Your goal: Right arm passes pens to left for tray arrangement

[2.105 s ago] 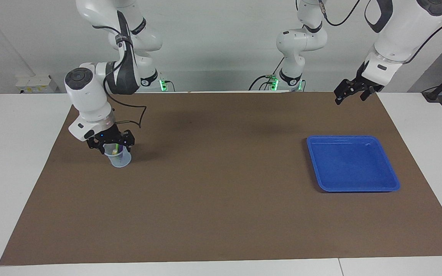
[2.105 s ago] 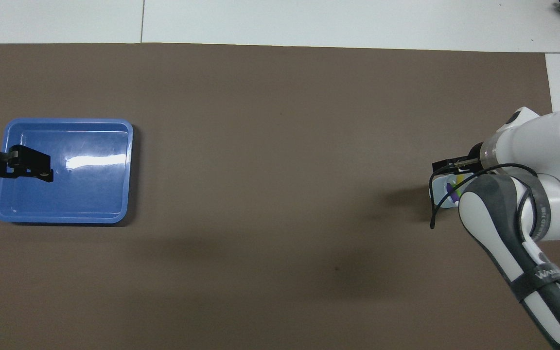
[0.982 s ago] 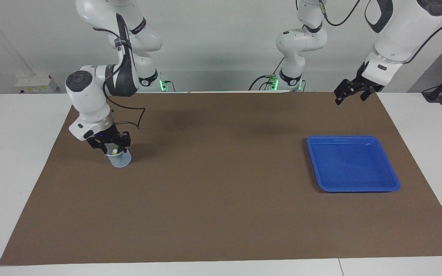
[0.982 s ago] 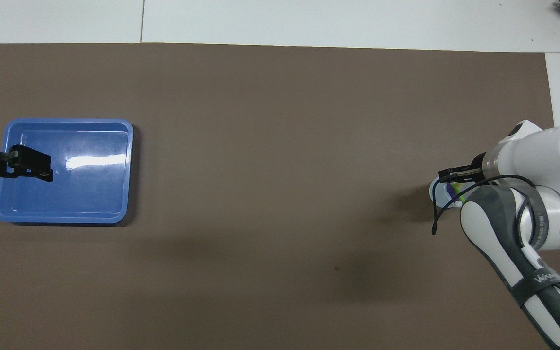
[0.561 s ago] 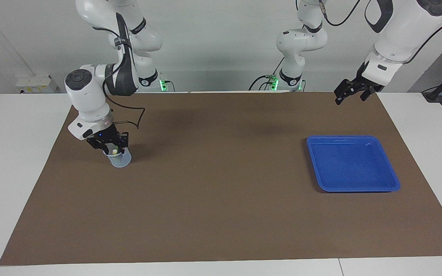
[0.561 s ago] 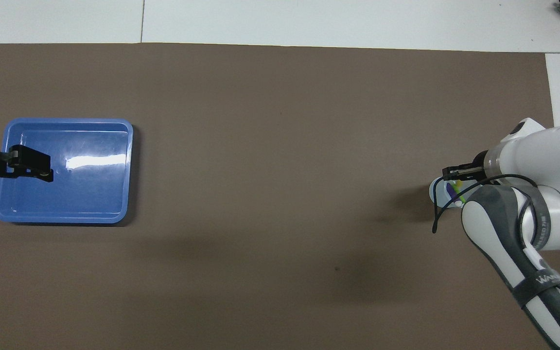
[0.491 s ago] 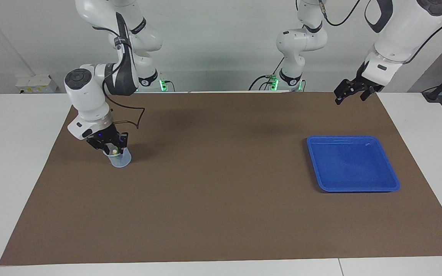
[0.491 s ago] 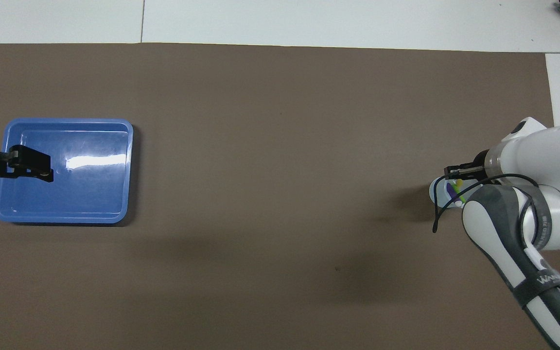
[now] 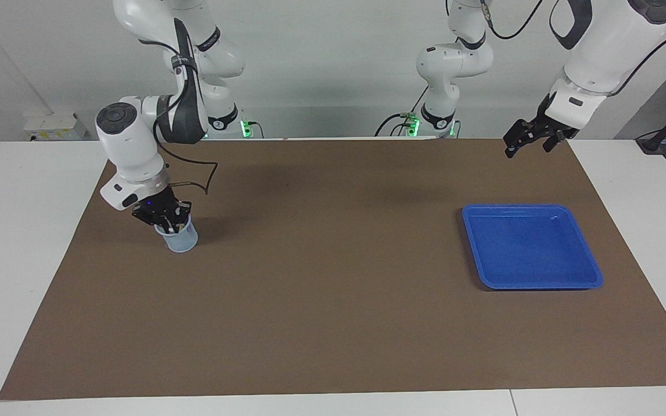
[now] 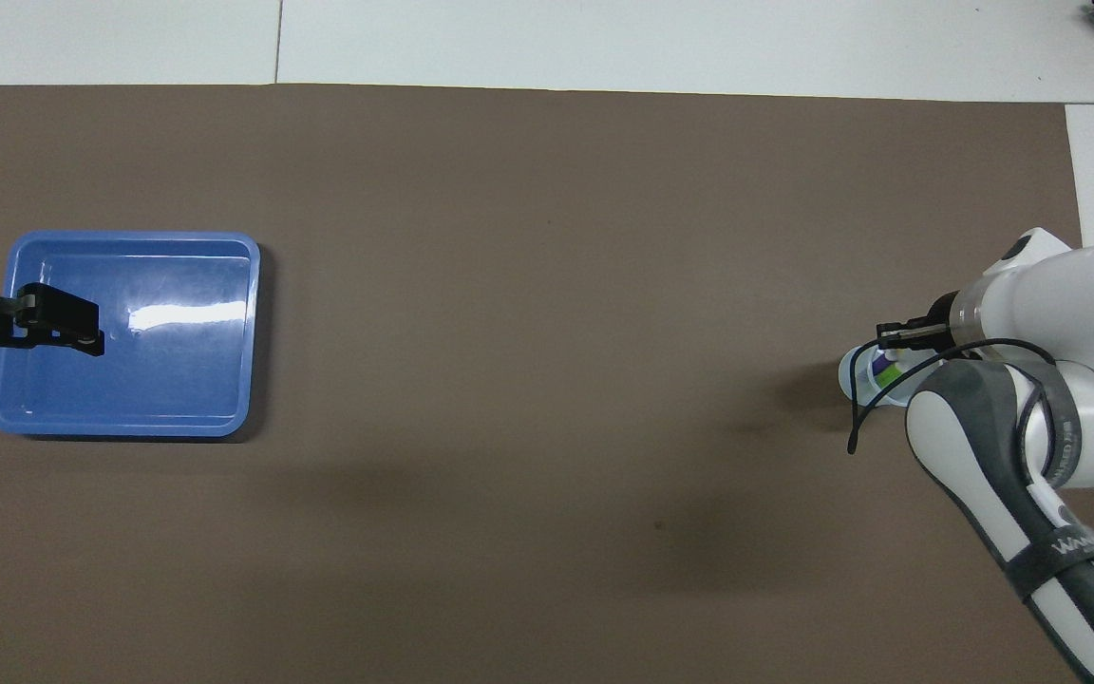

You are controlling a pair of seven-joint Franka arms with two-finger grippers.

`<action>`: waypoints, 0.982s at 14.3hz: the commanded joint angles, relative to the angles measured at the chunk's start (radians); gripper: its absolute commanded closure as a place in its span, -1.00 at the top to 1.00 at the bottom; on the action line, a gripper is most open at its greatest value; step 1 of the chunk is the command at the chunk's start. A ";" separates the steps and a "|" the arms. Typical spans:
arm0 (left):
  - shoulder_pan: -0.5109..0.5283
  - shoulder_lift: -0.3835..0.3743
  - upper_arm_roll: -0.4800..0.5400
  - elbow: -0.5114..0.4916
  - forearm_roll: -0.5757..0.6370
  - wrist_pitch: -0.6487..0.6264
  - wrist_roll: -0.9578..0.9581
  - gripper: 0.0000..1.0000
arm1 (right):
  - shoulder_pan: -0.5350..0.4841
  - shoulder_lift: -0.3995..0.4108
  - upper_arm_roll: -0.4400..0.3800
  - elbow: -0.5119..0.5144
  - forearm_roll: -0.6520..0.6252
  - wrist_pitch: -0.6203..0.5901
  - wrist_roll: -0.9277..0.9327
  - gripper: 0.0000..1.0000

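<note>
Toward the right arm's end of the mat stands a small pale-blue cup (image 9: pixel 182 242) (image 10: pixel 850 372) holding the pens. A purple pen (image 10: pixel 878 364) and a green pen (image 10: pixel 889 376) show in it from above. My right gripper (image 9: pixel 168 225) (image 10: pixel 895 346) reaches down into the cup's mouth, its fingertips closing on the top of a pen whose colour the fingers hide. The blue tray (image 9: pixel 532 248) (image 10: pixel 177 380) lies empty toward the left arm's end. Over the tray, my left gripper (image 9: pixel 526 143) (image 10: pixel 63 325) hangs open, holding nothing, and waits.
A brown mat (image 9: pixel 333 300) covers most of the white table. Both arm bases (image 9: pixel 437 118) stand at the robots' edge. A black cable (image 9: pixel 200 185) loops off the right wrist above the cup.
My right gripper is closing its fingers inside the cup and has shifted slightly toward the robots. The pale pen end seen earlier is now covered. The left arm has not moved.
</note>
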 commanded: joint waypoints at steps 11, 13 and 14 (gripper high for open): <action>-0.013 -0.006 -0.008 -0.001 0.019 -0.010 -0.001 1.00 | -0.004 -0.034 0.008 0.096 -0.015 -0.184 -0.010 -1.00; -0.013 -0.007 -0.008 -0.002 0.019 -0.011 0.001 1.00 | -0.004 -0.057 0.007 0.119 -0.015 -0.225 -0.015 -1.00; -0.013 -0.007 -0.009 -0.001 0.019 -0.010 -0.001 1.00 | -0.004 -0.073 0.007 0.119 -0.018 -0.236 -0.020 -1.00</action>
